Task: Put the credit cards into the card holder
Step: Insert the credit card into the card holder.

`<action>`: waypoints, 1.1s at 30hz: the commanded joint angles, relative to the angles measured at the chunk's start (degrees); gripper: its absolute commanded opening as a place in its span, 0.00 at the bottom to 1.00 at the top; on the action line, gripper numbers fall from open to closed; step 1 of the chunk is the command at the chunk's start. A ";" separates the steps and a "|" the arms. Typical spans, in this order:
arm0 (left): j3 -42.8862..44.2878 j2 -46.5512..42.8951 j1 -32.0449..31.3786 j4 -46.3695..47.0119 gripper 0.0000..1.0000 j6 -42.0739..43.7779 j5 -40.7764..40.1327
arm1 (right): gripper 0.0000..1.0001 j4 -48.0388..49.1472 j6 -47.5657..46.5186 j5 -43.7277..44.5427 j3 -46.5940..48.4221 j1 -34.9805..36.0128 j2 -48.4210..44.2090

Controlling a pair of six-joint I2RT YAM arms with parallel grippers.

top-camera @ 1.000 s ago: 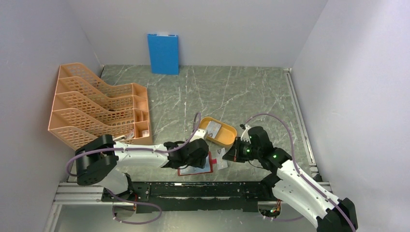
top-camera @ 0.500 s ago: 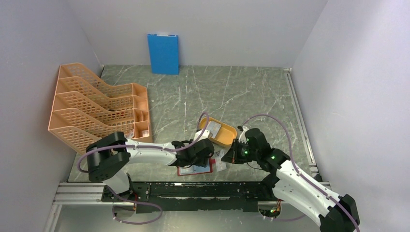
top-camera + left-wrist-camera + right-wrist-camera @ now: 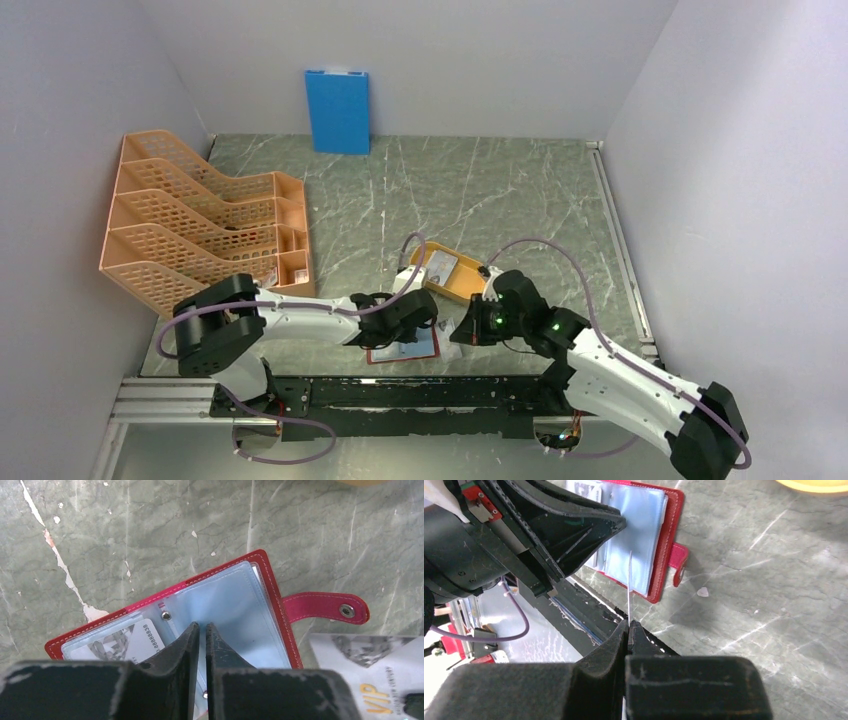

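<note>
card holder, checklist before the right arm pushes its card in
1. Card holder lies open, clear pockets facing up: ok.
2. Credit card pinched in the right gripper: ok.
3. Card's leading edge lined up with a pocket mouth: cannot tell.
4. Left gripper, jaws nearly together, holding a pocket open: cannot tell.
5. Snap tab flat off to the side, clear of the card: ok.

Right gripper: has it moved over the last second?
Yes. The right gripper, pinching a card, has shifted left toward the rack's side, closing on the wallet.
</note>
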 commanded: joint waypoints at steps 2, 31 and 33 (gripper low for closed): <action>-4.30 1.36 -0.25 -2.37 0.10 -1.44 0.68 | 0.00 3.73 1.45 1.28 -0.47 3.58 3.29; -8.29 0.20 -0.26 -0.70 0.05 -2.30 1.18 | 0.00 11.15 1.90 6.97 3.97 4.87 16.10; -8.40 0.03 -0.25 -0.53 0.05 -2.40 1.31 | 0.00 11.19 1.62 7.10 4.22 4.81 16.77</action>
